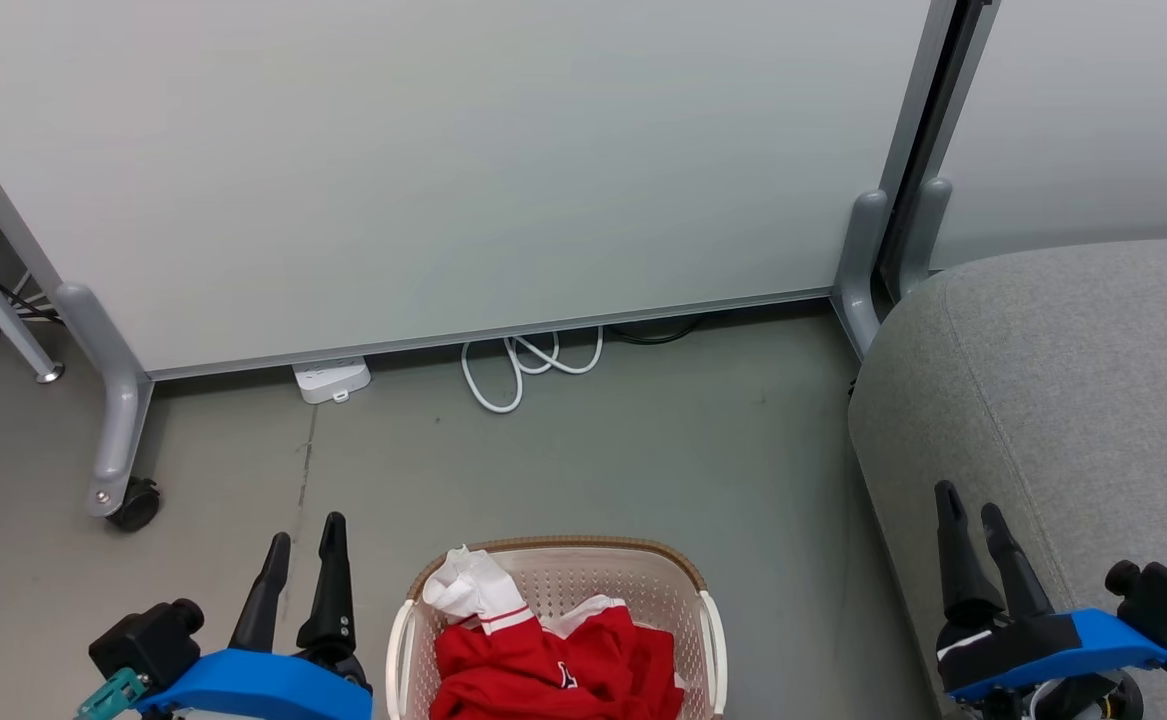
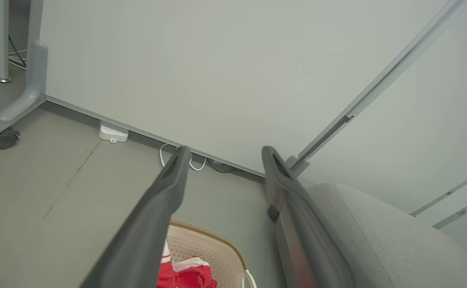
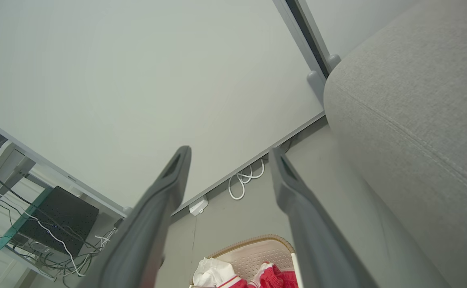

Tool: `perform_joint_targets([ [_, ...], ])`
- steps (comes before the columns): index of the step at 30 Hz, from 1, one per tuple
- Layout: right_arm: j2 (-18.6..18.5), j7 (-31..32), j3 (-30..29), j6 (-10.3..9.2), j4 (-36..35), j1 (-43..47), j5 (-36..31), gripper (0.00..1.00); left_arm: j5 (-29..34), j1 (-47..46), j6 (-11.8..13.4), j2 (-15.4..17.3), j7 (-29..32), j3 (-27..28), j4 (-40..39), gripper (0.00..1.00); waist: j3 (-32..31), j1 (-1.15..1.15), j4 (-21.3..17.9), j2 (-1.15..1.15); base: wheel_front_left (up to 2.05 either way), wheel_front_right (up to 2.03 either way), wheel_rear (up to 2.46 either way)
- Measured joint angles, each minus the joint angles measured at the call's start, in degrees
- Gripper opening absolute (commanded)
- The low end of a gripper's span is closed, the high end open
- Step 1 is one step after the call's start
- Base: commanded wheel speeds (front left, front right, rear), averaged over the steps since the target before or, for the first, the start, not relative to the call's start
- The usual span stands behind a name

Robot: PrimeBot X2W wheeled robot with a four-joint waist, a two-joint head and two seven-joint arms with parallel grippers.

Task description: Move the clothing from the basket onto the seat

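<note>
The cream basket (image 1: 711, 620) with a brown woven rim stands on the floor at the bottom centre. Red clothing (image 1: 553, 665) with white panels fills it, a white part bunched up at its left rim. The grey sofa seat (image 1: 1083, 370) rises at the right. My left gripper (image 1: 305, 540) is open left of the basket, nothing between its fingers. My right gripper (image 1: 971, 508) is open over the sofa's front edge, also holding nothing. The wrist views show the basket (image 2: 217, 248) (image 3: 257, 252), the clothing (image 2: 185, 276) (image 3: 273, 276) and the sofa (image 2: 377, 236) (image 3: 413, 108) beyond open fingers.
A pale partition panel (image 1: 443, 170) on grey wheeled feet (image 1: 123, 490) closes off the back. A white power strip (image 1: 331, 379) and a looped white cable (image 1: 523, 365) lie at its base. Bare grey floor (image 1: 643, 450) lies between basket and panel. A table leg (image 1: 3, 310) stands at far left.
</note>
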Motion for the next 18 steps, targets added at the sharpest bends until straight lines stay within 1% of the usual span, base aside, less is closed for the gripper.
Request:
perform_joint_targets([
  [18,0.0,-0.9,0.1,0.00,-0.9,0.1,-11.3,1.00,10.6,-0.3,0.6,0.1,-2.7,-1.6,0.3,1.00,0.0,0.00,-0.2,0.00,0.00,0.00,0.00],
])
